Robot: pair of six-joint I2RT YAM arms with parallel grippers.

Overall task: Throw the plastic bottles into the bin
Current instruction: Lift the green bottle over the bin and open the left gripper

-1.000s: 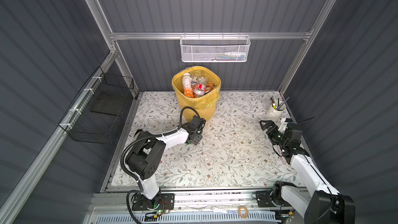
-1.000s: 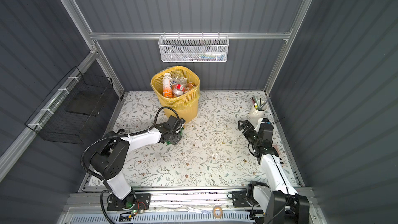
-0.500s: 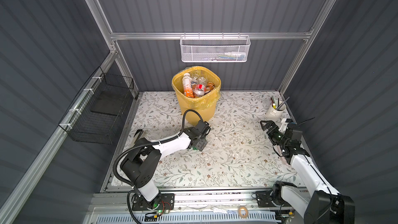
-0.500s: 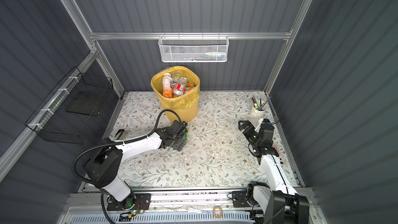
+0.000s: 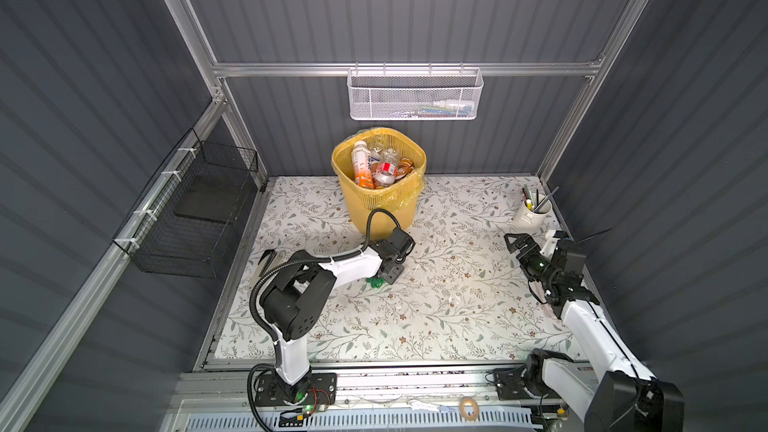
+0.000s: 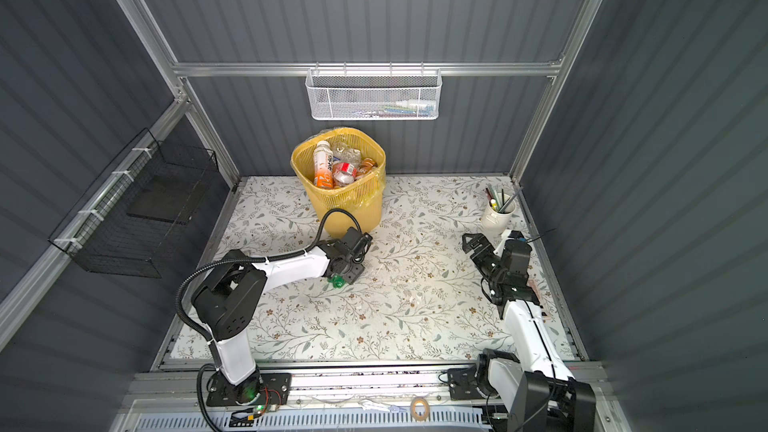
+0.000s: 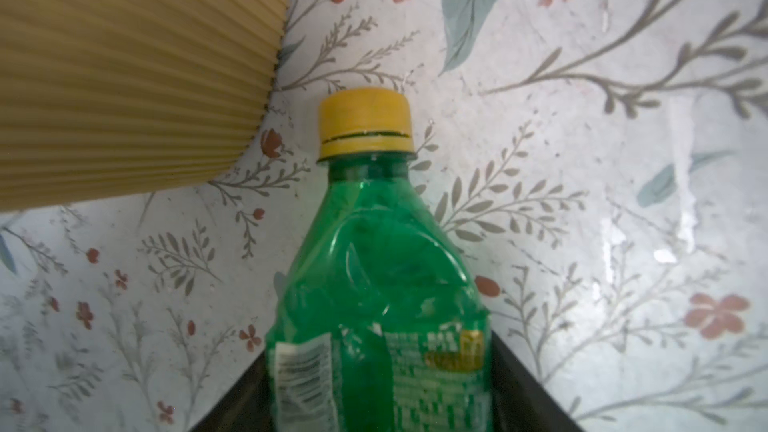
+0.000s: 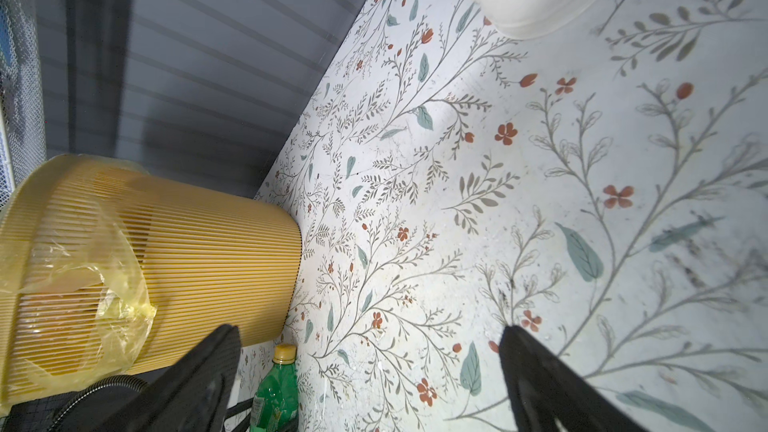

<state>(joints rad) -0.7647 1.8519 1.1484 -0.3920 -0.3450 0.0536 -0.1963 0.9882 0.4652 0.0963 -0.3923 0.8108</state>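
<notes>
A green plastic bottle [image 7: 376, 284] with a yellow cap lies low on the floral table just in front of the bin. My left gripper [image 7: 380, 347] is closing on its labelled body, a black finger at each side. In both top views only a bit of green [image 5: 376, 282] [image 6: 337, 282] shows under that gripper [image 5: 390, 274]. The yellow lattice bin [image 5: 386, 205] [image 6: 353, 205] stands at the back middle, lined with a bag, and holds several bottles [image 5: 361, 164] [image 6: 324, 166]. My right gripper [image 5: 515, 243] [image 8: 369, 330] hovers open at the right with nothing between its fingers. From there the green bottle [image 8: 276, 396] and the bin [image 8: 187, 251] show.
A white cup of pens [image 5: 532, 214] stands at the back right, close to my right gripper. A white mesh basket [image 5: 415, 97] hangs on the back wall and a black wire basket [image 5: 195, 209] on the left wall. A small flat object [image 5: 266, 261] lies at the table's left edge.
My left gripper has moved a little toward the front and right, away from the bin's base, and is closing on the green bottle. The right arm has not moved.
</notes>
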